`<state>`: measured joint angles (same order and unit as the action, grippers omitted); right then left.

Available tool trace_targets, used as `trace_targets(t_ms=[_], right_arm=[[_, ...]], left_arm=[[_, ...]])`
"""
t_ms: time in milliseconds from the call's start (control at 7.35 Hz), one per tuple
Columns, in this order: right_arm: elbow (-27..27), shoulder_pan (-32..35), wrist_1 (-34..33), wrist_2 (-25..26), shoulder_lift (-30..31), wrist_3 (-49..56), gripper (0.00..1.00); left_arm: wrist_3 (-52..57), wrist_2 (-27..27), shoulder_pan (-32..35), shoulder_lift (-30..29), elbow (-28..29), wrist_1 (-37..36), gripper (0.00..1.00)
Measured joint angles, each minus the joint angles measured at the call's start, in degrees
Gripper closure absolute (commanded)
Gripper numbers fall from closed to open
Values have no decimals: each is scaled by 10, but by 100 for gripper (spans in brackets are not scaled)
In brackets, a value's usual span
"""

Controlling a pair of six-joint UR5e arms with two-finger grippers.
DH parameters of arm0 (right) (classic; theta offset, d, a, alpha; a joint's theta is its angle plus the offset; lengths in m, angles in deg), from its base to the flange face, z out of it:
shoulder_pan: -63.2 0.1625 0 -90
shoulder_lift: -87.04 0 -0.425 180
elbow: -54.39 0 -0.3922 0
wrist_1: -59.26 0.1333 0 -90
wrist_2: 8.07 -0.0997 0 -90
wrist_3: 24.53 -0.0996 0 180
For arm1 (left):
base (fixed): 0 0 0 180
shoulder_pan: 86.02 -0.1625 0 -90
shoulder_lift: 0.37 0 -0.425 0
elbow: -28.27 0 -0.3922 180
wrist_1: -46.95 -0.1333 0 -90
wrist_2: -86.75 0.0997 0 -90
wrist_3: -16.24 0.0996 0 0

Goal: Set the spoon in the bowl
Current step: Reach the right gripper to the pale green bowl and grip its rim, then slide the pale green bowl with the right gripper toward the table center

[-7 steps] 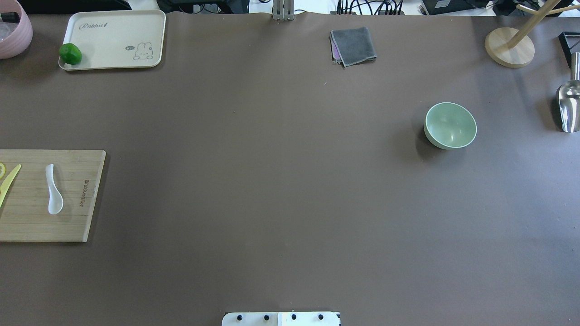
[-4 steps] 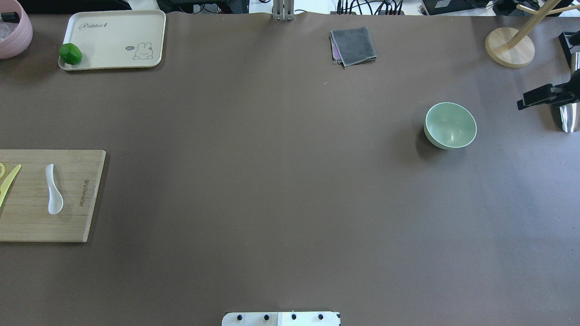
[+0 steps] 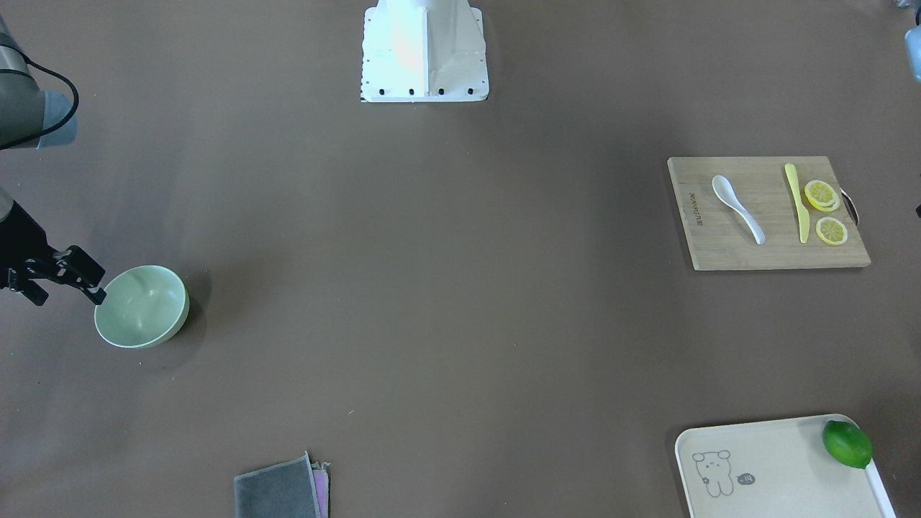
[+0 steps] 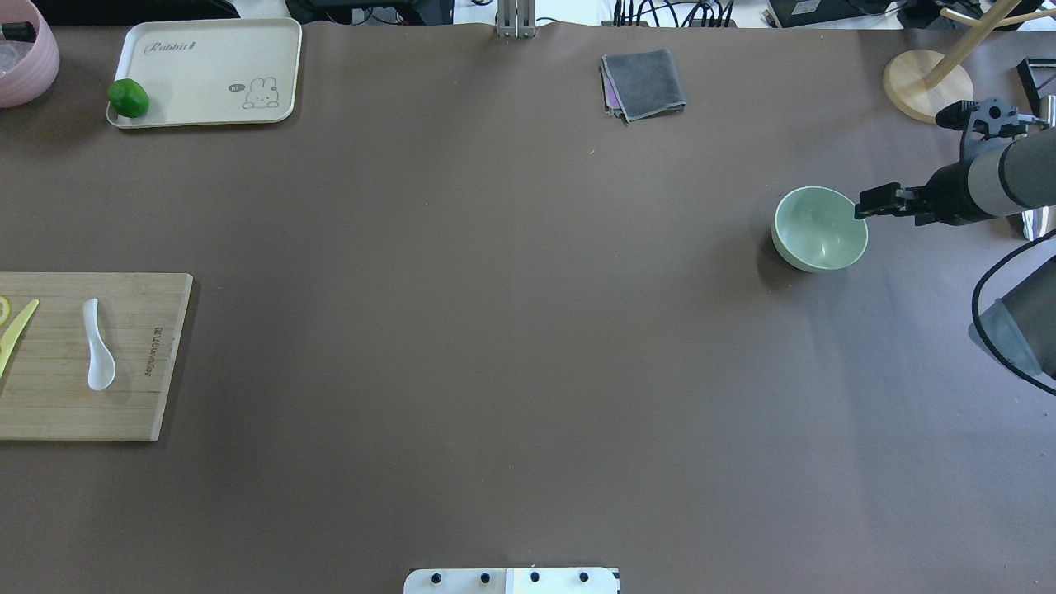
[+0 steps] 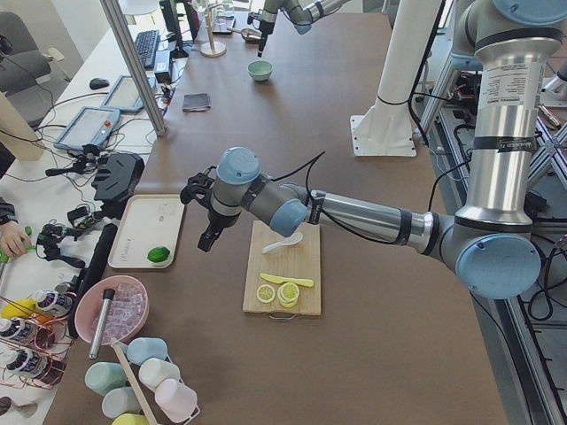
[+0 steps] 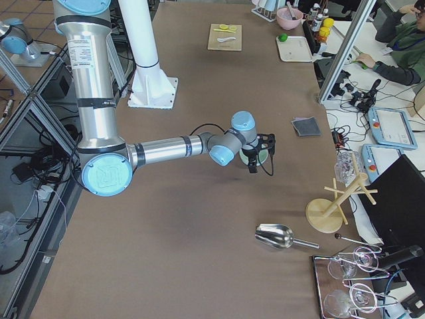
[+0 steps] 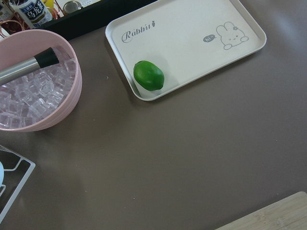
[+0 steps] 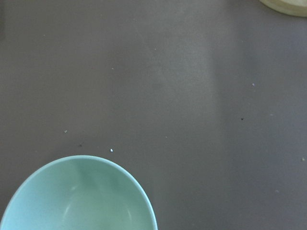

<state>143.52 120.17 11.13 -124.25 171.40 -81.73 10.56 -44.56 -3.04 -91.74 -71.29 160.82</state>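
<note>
As our right claw hangs wide beside the round mint-green bowl, we should straddle its rim squarely.

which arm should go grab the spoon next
Left. The left gripper hangs beside the cutting board where the spoon lies; the right gripper is far away at the bowl.

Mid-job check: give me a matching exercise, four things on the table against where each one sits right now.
Things:
1. spoon
2. bowl
3. lime
4. grey cloth

Places:
A. on the rabbit tray
B. next to the right end effector
C. at the far edge of the table, away from the robot
D. on the cutting board

Pairs: 1-D, 2-B, 3-A, 4-C
</note>
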Motion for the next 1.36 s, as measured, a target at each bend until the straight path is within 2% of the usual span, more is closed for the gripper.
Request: trace_targets(t_ms=[136, 272, 408, 952, 1224, 1361], right_arm=[[-21, -17, 40, 14, 0, -31, 27], [-32, -32, 64, 31, -1, -55, 78], [-36, -43, 74, 44, -1, -76, 100], [-9, -59, 77, 54, -7, -115, 100], [5, -75, 65, 60, -44, -159, 100], [7, -99, 38, 81, -83, -194, 100]], left_arm=[[0, 0, 0, 0, 0, 0, 2], [0, 0, 0, 0, 0, 0, 2], [0, 0, 0, 0, 0, 0, 2], [0, 0, 0, 0, -1, 0, 2], [0, 0, 0, -2, -1, 0, 2], [0, 0, 0, -2, -1, 0, 2]])
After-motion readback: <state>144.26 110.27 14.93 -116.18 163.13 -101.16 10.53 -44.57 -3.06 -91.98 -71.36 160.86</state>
